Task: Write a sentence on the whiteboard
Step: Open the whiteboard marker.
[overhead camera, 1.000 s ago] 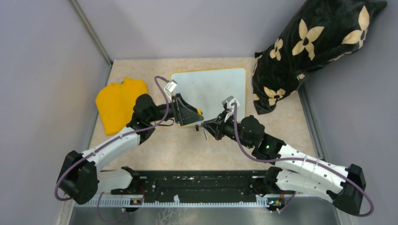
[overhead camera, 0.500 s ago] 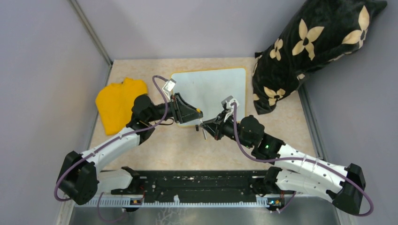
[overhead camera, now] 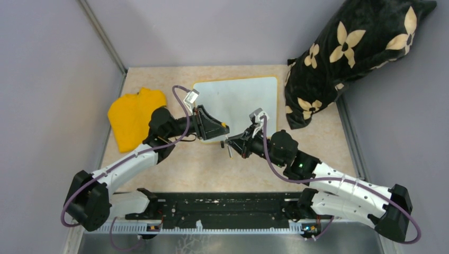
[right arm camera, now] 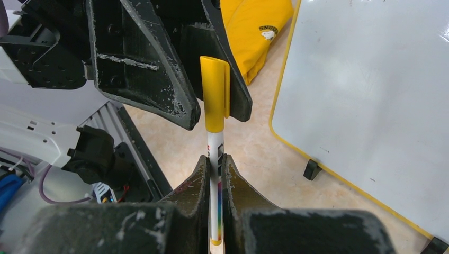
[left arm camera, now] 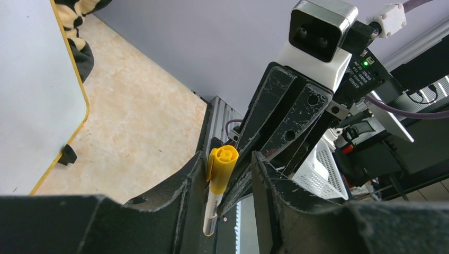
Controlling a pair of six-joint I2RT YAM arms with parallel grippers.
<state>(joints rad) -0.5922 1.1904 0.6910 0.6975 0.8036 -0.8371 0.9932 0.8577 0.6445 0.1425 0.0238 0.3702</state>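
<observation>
A: Board [overhead camera: 235, 103]?
B: Propped up on the desk [overhead camera: 201, 169], between yellow cloth [overhead camera: 132, 119] and black pillow [overhead camera: 344, 53].
A: Right jaws?
B: Clamped tight on the pen [right arm camera: 215, 153], just off the board's near edge.
A: Left jaws?
B: Either side of the pen's yellow cap [left arm camera: 219, 169], also by that edge. Not pinching it yet.

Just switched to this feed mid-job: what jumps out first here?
A marker held at the near edge of the whiteboard: the right gripper pinches its barrel, the left gripper is closing around its yellow cap. The board looks blank. A black flowered pillow fills the far right corner; a yellow cloth lies left of the board.
</observation>
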